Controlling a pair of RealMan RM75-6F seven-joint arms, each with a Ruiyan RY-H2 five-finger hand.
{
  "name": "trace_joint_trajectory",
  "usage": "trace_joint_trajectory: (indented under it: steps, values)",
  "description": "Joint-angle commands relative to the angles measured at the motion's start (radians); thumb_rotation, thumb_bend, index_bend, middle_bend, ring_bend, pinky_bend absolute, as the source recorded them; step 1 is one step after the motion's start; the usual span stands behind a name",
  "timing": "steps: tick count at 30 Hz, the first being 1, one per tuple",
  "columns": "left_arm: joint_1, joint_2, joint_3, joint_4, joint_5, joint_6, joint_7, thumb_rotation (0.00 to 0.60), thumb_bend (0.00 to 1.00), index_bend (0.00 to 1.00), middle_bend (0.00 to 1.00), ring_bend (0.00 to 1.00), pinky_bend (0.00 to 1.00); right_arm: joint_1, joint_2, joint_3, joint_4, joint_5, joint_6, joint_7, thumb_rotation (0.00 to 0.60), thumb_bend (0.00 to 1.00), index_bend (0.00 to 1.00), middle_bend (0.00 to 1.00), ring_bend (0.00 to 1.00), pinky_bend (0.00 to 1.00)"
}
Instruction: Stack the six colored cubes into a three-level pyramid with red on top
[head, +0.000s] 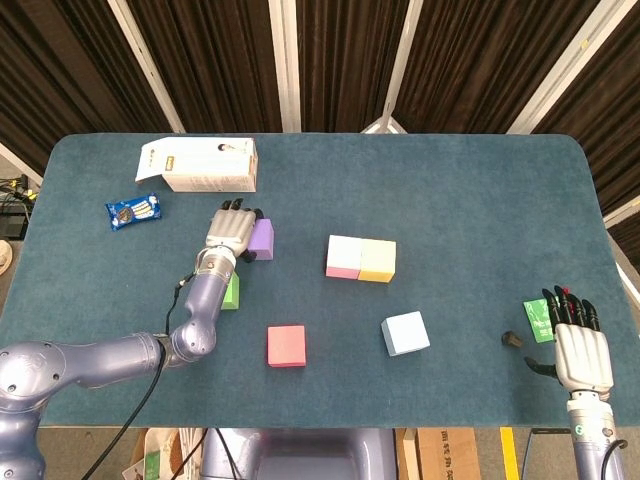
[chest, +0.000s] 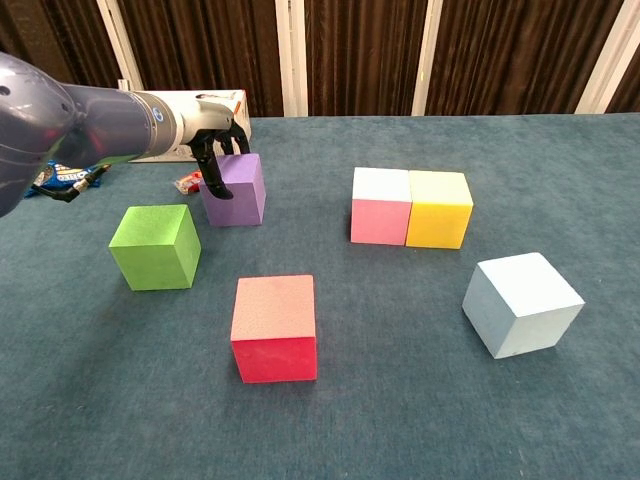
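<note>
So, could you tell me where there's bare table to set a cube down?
Open cloth lies behind the pink cube and yellow cube, and between the pale blue cube and the right robot hand. It is crowded by the left robot hand, purple cube and green cube.

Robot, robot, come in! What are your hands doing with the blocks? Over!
Left hand gripping the purple cube. Right hand open, idle at table edge. Pink cube and yellow cube side by side; red cube untouched. Nothing blocking.
</note>
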Motion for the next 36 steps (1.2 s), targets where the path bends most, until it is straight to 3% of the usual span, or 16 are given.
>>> trace_joint_trajectory:
  steps: [1, 9, 22, 30, 36]
  values:
    - [-0.001, -0.003, 0.000, 0.007, -0.002, -0.002, 0.002, 0.600, 0.34, 0.27, 0.27, 0.00, 0.00, 0.000, -0.002, 0.002, 0.000, 0.004, -0.001, -0.003, 0.600, 0.07, 0.00, 0.00, 0.00, 0.00]
    - [-0.003, 0.008, -0.011, 0.002, -0.004, -0.009, -0.002, 0.600, 0.36, 0.29, 0.30, 0.00, 0.00, -0.003, 0.000, 0.005, -0.005, 0.009, -0.001, -0.001, 0.600, 0.07, 0.00, 0.00, 0.00, 0.00]
    - [-0.010, 0.112, -0.031, -0.161, 0.054, -0.028, -0.034, 0.600, 0.36, 0.29, 0.28, 0.00, 0.00, -0.001, 0.010, 0.006, -0.009, 0.013, -0.016, 0.009, 0.600, 0.07, 0.00, 0.00, 0.00, 0.00]
    - [-0.017, 0.095, -0.026, -0.159, 0.131, -0.039, -0.088, 0.600, 0.36, 0.29, 0.27, 0.00, 0.00, -0.004, 0.011, 0.008, -0.011, 0.016, -0.010, 0.005, 0.600, 0.07, 0.00, 0.00, 0.00, 0.00]
    - [-0.038, 0.072, -0.023, -0.137, 0.125, -0.049, -0.100, 0.600, 0.36, 0.29, 0.26, 0.00, 0.00, -0.002, 0.013, 0.005, -0.007, 0.009, -0.012, 0.001, 0.600, 0.07, 0.00, 0.00, 0.00, 0.00]
